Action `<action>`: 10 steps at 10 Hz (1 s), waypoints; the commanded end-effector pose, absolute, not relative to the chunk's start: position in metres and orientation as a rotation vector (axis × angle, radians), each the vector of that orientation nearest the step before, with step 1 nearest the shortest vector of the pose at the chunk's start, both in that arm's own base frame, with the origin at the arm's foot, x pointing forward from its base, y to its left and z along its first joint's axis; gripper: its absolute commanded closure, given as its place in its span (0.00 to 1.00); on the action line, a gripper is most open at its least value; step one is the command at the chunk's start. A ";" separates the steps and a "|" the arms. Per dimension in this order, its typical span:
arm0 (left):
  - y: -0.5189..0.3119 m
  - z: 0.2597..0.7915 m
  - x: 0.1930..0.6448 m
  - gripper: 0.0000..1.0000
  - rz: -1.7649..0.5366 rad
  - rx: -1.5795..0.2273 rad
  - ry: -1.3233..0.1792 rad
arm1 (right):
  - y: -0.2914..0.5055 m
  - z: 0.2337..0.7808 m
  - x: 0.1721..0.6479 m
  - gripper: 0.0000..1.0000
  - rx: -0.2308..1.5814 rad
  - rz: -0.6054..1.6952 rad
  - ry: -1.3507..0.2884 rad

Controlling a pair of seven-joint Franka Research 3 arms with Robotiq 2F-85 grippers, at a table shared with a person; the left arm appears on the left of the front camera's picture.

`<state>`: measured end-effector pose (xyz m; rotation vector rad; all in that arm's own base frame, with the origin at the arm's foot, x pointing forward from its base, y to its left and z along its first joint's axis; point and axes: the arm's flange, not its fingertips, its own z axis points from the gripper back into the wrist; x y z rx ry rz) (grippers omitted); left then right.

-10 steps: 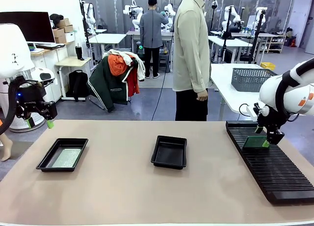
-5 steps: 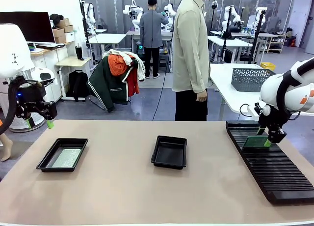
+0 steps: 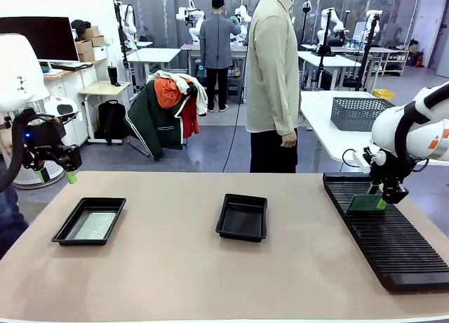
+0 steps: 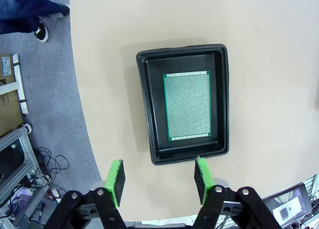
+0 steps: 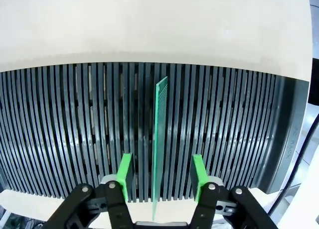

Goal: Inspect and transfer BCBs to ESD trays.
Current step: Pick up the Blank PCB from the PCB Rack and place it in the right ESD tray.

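One green BCB (image 3: 365, 204) stands on edge in the black ribbed rack (image 3: 393, 232) at the right; the right wrist view shows it edge-on as a thin strip (image 5: 160, 139). My right gripper (image 3: 382, 201) (image 5: 161, 175) is open around that board, a green pad on each side with a gap. A second BCB (image 4: 187, 105) (image 3: 95, 225) lies flat in the left ESD tray (image 4: 149, 119) (image 3: 66, 228). My left gripper (image 4: 158, 177) (image 3: 69, 175) hangs open, high above that tray's near end. The middle ESD tray (image 3: 242, 218) holds nothing.
A person in a beige shirt (image 3: 272, 70) stands at the table's far side, hands down. Another person's dark trouser leg and shoe (image 4: 37, 12) stand on the floor beyond the table's left edge. A grey wire basket (image 3: 359, 112) sits on a table behind.
The right gripper has shifted very slightly along the rack with the board between its pads. A dark-clothed leg has come in at the front view's lower left edge. The left arm is still.
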<state>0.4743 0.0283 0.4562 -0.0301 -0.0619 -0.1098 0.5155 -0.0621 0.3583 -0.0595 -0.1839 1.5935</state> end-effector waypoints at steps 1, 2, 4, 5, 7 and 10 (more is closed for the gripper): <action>0.028 0.454 0.474 0.25 -0.109 -0.032 -0.067 | -0.060 0.360 0.517 0.44 -0.064 1.573 -0.148; 0.028 0.454 0.474 0.25 -0.109 -0.032 -0.067 | -0.059 0.361 0.516 0.52 -0.064 1.570 -0.145; 0.028 0.454 0.474 0.25 -0.109 -0.032 -0.067 | -0.058 0.361 0.516 0.57 -0.066 1.567 -0.137; 0.028 0.454 0.474 0.25 -0.109 -0.032 -0.067 | -0.057 0.361 0.516 0.55 -0.062 1.570 -0.135; 0.028 0.454 0.474 0.25 -0.109 -0.032 -0.067 | -0.056 0.360 0.516 0.61 -0.055 1.568 -0.138; 0.028 0.454 0.474 0.25 -0.109 -0.032 -0.067 | -0.056 0.360 0.516 0.74 -0.050 1.563 -0.133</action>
